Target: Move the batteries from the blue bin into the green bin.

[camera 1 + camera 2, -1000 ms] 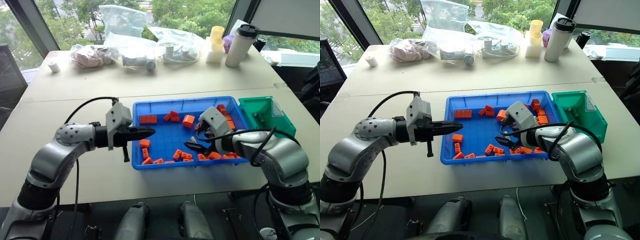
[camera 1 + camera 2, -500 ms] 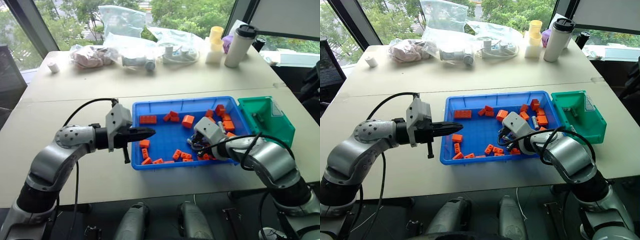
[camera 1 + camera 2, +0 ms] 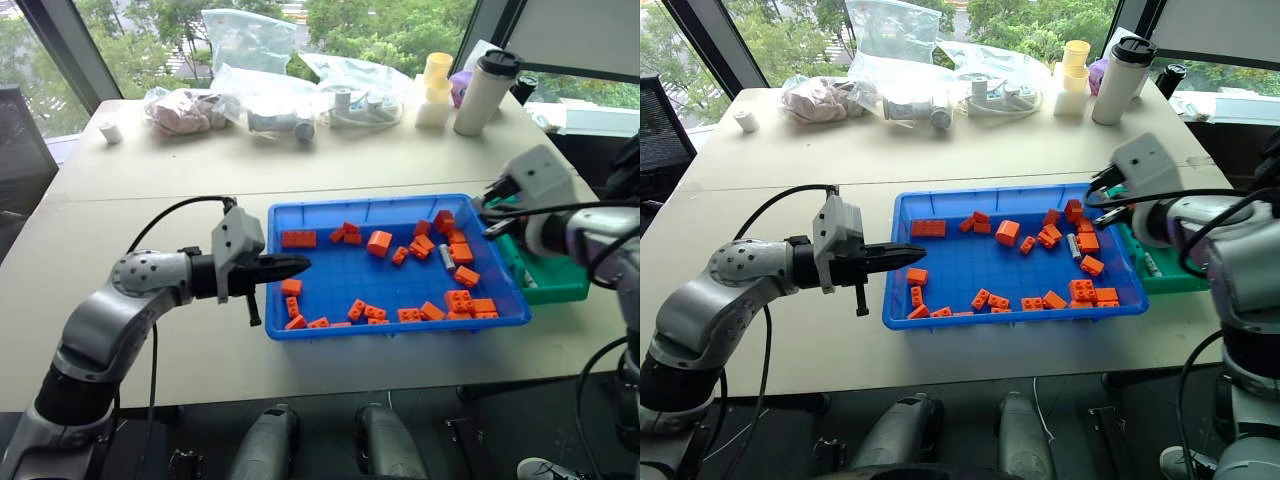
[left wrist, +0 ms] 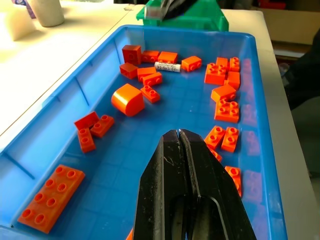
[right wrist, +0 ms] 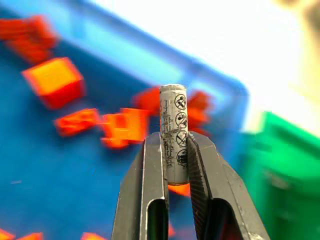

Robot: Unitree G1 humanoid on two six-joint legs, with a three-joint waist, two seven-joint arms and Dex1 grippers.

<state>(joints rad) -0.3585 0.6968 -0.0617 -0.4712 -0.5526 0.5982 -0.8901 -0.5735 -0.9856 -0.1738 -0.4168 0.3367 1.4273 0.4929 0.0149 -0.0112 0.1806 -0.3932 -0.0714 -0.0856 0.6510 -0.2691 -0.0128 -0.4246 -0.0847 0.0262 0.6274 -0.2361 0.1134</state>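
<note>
The blue bin (image 3: 300, 325) sits near the front edge of the pale surface (image 3: 150, 170), with bare room to its left and behind it up to a row of plastic bags (image 3: 250, 95) and a tumbler (image 3: 480, 90) at the far edge. The green bin (image 3: 555, 280) touches the blue bin's right wall, close to the surface's right edge.

The right pincer (image 5: 175, 150) is raised over the blue bin's far right corner, by the green bin, its fingers clamped on a battery (image 5: 174, 132) that stands upright between them. The background there is blurred, so just what lies under it is hard to say.

The left pincer (image 3: 300, 264) hangs level over the blue bin's left wall, fingers pressed together with nothing between them.

Inside the blue bin lie scattered orange bricks (image 3: 378, 242) and one more battery (image 4: 167, 66) among those at the far right.
</note>
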